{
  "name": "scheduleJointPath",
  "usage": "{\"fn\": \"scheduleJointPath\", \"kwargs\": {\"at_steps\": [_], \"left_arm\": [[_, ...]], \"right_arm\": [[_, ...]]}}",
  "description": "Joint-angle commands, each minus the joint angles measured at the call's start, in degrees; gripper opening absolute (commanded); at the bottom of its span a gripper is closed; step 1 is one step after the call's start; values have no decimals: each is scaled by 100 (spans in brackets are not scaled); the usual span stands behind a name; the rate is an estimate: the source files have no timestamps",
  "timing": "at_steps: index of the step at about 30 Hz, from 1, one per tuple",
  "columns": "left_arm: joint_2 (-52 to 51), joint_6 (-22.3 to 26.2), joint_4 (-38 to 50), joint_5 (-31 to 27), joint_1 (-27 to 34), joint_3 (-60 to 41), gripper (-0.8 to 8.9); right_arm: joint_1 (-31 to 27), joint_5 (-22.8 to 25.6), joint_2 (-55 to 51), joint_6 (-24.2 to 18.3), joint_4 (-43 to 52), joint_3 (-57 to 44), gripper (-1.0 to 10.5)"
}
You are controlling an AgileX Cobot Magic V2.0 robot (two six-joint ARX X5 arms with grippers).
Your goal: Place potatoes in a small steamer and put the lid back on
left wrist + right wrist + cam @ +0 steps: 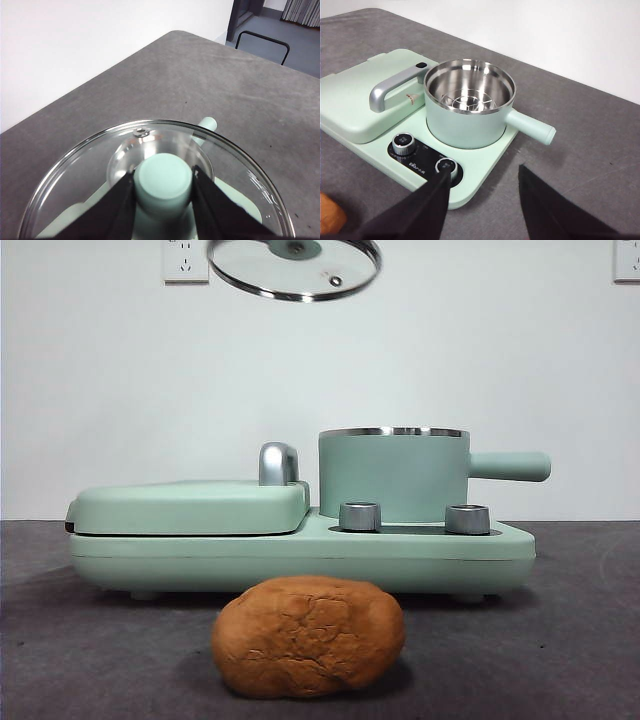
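Observation:
The clear glass lid [295, 275] hangs high above the appliance, a little left of the pot. My left gripper [163, 175] is shut on its mint-green knob [163, 184], and the glass [75, 165] spreads around the jaws. The small steamer [393, 475] stands uncovered on the base, handle pointing right; its steel inside [469, 92] holds only a rack. The potato [308, 635] lies on the table in front of the base and shows as an orange edge [330, 212] in the right wrist view. My right gripper [485, 172] is open and holds nothing, above the table near the base's front corner.
A flat mint-green grill plate [190, 505] with a chrome handle [385, 90] takes up the base's left half. Two steel dials [360, 516] [467, 518] sit on the front of the base. The grey table's far edge and a black chair frame [262, 42] show past the lid.

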Motion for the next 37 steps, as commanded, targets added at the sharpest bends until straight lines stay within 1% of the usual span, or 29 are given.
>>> {"fn": "scheduleJointPath", "kwargs": {"at_steps": [1, 8, 14, 16, 18, 22, 24, 28, 33, 37], "left_arm": [[-223, 149, -26, 26, 46, 120, 11], [-732, 186, -267, -35, 247, -15, 11], [-1325, 181, -273, -57, 520, -586, 11], [-1552, 177, -254, -59, 614, -876, 11], [-1784, 140, -254, -59, 710, -1189, 11], [-2229, -35, -131, -59, 868, -1882, 10], [-2439, -184, -9, -59, 916, -2236, 10], [-2844, -389, 225, -59, 944, -2918, 10], [-3141, -518, 238, -133, 944, -3381, 10], [-3202, -535, 219, -181, 944, -3445, 10]], "right_arm": [[13, 17, 31, 72, -17, 103, 215], [15, 13, 28, 72, -101, 103, 215], [96, -42, 31, 70, -181, 103, 216], [188, -127, 37, 39, -186, 103, 217], [321, -345, 111, -76, -181, 103, 233], [800, -391, 481, -142, -181, 103, 310], [1088, -391, 745, -173, -181, 103, 311], [1738, -361, 1451, -470, -144, 103, 314], [2483, -323, 2291, -817, 131, 103, 358], [2992, -293, 2968, -1045, 485, 103, 365]]}}
